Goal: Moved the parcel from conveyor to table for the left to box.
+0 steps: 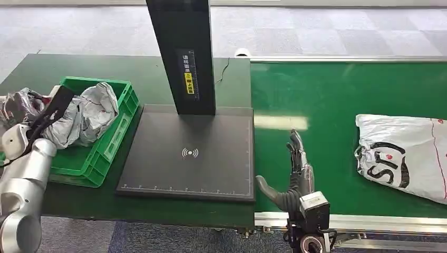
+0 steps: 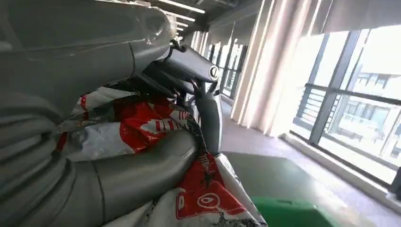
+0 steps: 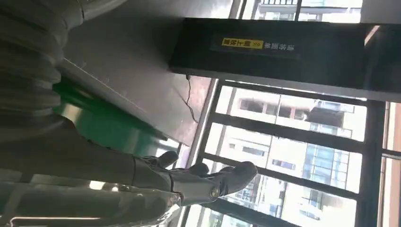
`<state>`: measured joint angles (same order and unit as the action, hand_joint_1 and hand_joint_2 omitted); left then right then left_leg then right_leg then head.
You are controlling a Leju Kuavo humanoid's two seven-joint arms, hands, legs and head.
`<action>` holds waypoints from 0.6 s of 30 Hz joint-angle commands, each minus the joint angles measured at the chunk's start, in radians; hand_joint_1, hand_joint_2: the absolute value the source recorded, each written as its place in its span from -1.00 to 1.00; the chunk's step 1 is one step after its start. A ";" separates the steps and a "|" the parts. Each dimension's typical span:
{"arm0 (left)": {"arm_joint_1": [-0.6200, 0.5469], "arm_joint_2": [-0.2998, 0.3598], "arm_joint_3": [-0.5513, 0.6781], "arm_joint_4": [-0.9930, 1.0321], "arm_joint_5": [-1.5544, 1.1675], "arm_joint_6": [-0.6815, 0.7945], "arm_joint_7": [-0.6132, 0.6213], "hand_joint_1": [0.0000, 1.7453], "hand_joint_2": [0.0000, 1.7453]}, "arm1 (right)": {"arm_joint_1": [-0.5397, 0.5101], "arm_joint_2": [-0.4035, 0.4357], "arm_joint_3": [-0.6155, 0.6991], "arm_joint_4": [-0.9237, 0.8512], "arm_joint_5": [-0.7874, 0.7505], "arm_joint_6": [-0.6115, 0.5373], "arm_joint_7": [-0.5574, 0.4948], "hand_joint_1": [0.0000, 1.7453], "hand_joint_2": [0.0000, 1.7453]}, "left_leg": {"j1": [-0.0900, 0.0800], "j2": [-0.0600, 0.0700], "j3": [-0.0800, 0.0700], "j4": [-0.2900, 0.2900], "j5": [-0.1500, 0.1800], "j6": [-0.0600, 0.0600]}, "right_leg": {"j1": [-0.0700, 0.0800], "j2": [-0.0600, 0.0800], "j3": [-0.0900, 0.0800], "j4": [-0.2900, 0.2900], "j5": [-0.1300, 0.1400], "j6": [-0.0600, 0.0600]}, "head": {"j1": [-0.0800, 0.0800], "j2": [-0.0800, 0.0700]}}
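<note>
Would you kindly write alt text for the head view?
The left hand holds a crumpled parcel over a green crate. The open right hand is held above the green conveyor, a white parcel lying farther right.

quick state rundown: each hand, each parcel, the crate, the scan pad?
left hand: gripping a grey-and-red parcel
right hand: empty, fingers straight, over the conveyor
white parcel: lying on the conveyor, untouched
green crate: holds a crumpled grey parcel
scan pad: bare
</note>
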<state>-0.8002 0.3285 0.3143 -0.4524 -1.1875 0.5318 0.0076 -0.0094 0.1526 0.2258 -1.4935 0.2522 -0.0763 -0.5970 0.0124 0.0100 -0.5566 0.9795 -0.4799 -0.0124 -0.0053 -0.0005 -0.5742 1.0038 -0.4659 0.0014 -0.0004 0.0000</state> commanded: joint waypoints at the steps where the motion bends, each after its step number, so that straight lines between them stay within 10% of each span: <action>1: -0.104 -0.057 0.155 0.145 0.167 -0.196 -0.190 -1.00 1.00 | 0.000 -0.011 -0.023 0.005 0.007 0.002 0.006 -1.00 1.00 | 0.000 -0.003 -0.001 0.000 0.001 0.000 | 0.000 -0.003 0.000 0.000 0.000 0.000 | 0.000 0.000; 18: -0.112 -0.065 0.181 0.129 0.215 -0.228 -0.237 -1.00 1.00 | -0.007 -0.006 -0.022 0.016 0.012 0.003 0.008 -1.00 1.00 | 0.000 -0.003 0.000 0.000 0.001 0.001 | 0.000 -0.002 0.001 -0.001 0.000 0.000 | 0.000 0.000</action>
<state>-0.8623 0.2842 0.4479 -0.3849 -0.9842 0.3136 -0.2155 -0.0055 0.1526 0.2132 -1.4988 0.2651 -0.0752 -0.5955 0.0125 0.0094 -0.5567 0.9795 -0.4799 -0.0124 -0.0053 -0.0005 -0.5742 1.0038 -0.4658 0.0014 -0.0004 0.0000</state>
